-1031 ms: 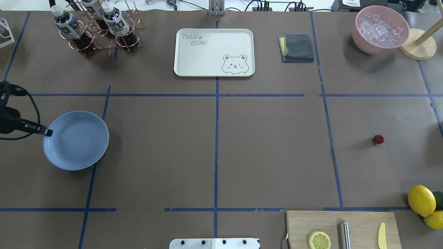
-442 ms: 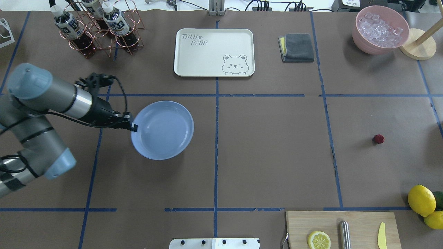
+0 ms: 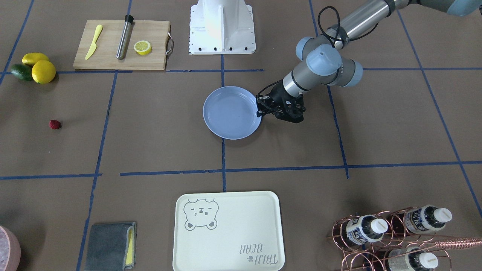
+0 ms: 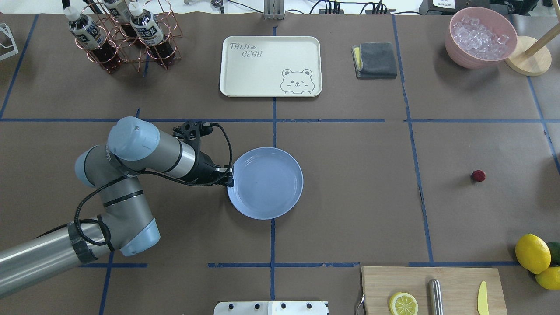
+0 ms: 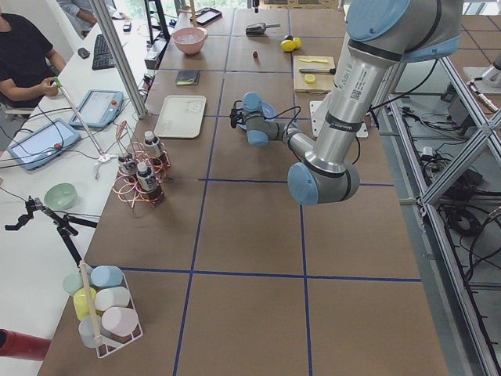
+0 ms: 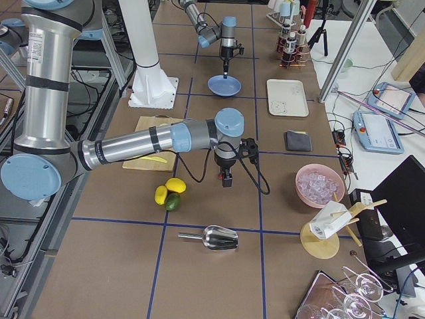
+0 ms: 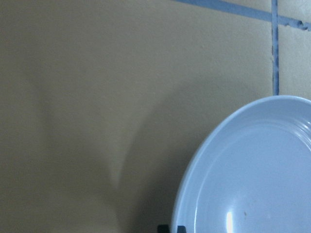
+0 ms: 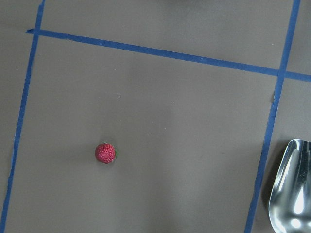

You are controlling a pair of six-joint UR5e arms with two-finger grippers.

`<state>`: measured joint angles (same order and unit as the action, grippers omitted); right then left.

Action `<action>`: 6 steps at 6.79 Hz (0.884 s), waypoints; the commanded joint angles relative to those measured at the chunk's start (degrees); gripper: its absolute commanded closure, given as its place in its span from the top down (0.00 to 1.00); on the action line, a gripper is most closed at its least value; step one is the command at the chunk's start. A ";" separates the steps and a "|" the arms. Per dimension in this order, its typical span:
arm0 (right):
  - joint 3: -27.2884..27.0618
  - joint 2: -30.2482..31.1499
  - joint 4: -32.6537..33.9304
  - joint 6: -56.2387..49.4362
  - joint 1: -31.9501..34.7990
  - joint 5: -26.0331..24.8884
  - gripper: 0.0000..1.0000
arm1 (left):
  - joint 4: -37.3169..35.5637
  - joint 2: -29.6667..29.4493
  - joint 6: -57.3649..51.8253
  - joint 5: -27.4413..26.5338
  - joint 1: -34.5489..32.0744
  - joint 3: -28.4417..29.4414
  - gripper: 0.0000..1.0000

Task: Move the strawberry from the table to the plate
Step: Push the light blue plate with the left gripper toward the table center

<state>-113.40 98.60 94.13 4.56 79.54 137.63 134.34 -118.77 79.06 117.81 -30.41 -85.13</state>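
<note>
The task has hardly begun. The left gripper (image 4: 228, 175) is pinched shut on the near-left rim of the round, shallow, pale blue glossy plate (image 4: 271, 183), which sits at the middle of the brown paper-covered table (image 4: 350, 210). I cannot tell whether the plate rests on the surface or hangs just above it. The plate is empty. The small dark red strawberry (image 4: 478, 176) lies untouched on the table toward its right edge, well apart from the plate. The right gripper (image 6: 227, 181) hangs above the berry; how far its fingers are spread I cannot tell. Grasping, carrying and setting down the berry are all left to do.

Counting from the near edge:
- one wooden cutting board (image 4: 380, 284)
- on it, one lemon half (image 4: 403, 303), one steel rod (image 4: 435, 297) and one yellow plastic knife (image 4: 482, 297)
- by the near right corner, two whole yellow lemons (image 4: 532, 253) and one green avocado (image 4: 554, 253)
- mid-table, one plate and one strawberry
- along the far edge, three bottles in a copper wire rack (image 4: 146, 30)
- one cream rectangular bear tray (image 4: 262, 74)
- one folded grey cloth (image 4: 376, 60)
- one pink bowl of ice (image 4: 459, 59)
</note>
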 commanded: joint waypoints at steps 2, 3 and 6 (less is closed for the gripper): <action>-0.33 0.01 -0.09 0.53 0.00 1.15 1.00 | -1.45 -0.94 0.48 -1.27 0.70 -0.03 0.00; -0.33 0.01 -0.09 0.54 0.00 1.15 1.00 | -1.45 -0.85 0.48 -1.70 0.44 -0.90 0.00; -1.12 -0.08 -0.18 5.68 -2.00 1.94 1.00 | -1.36 -0.85 0.65 -8.21 0.44 -3.09 1.00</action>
<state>-113.94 98.60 94.02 6.72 79.01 139.24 132.95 -119.71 79.55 110.94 -29.89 -86.80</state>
